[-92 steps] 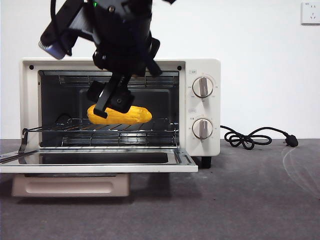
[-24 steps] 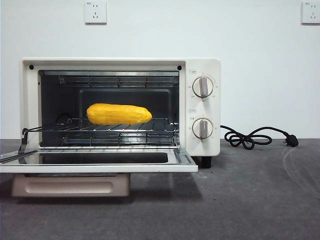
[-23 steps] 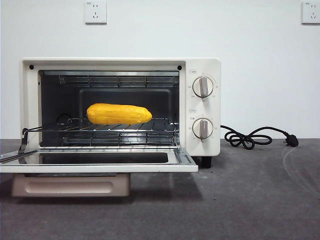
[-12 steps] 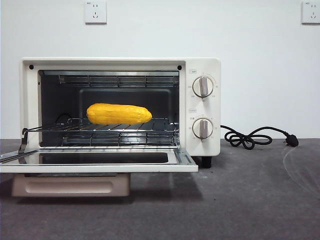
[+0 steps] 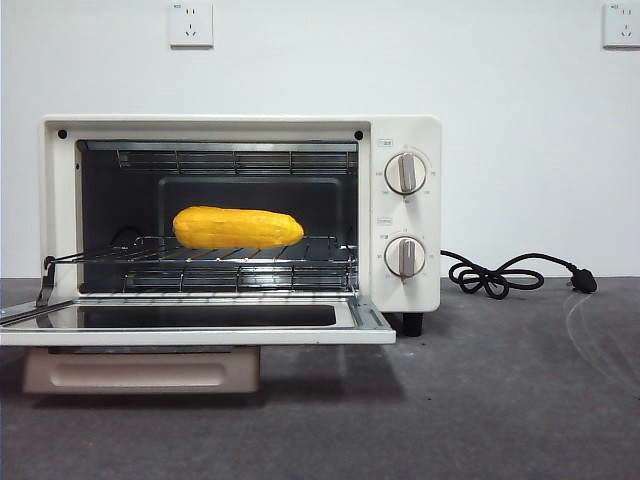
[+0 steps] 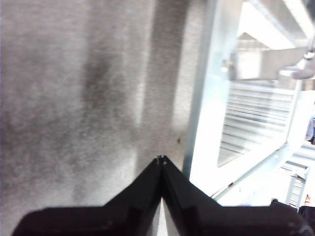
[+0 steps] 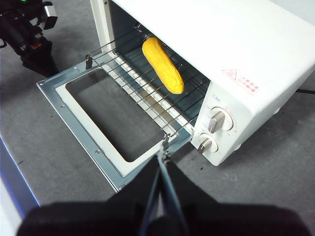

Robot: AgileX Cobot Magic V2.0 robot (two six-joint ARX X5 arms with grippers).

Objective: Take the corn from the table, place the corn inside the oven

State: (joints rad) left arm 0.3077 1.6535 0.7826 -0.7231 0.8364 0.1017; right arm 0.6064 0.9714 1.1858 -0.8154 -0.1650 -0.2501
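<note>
The yellow-orange corn [image 5: 238,228] lies lengthwise on the wire rack [image 5: 215,256] inside the cream-white oven [image 5: 405,215], whose glass door [image 5: 195,322] hangs fully open. The right wrist view looks down on the same corn [image 7: 162,65] and oven [image 7: 231,54] from high above; my right gripper [image 7: 162,156] is shut and empty there. My left gripper [image 6: 161,159] is shut too, with nothing in it, down at the dark grey table [image 6: 74,108] away from the oven. Neither gripper appears in the front view.
The other arm [image 7: 27,29] rests on the table beyond the open door. A black power cord [image 5: 500,275] with its plug lies right of the oven. Two wall sockets [image 5: 191,23] sit on the white wall behind.
About four seconds ago a gripper was in the oven at the corn; it has since let go and left the front view. Only my left gripper has moved in the last second.
</note>
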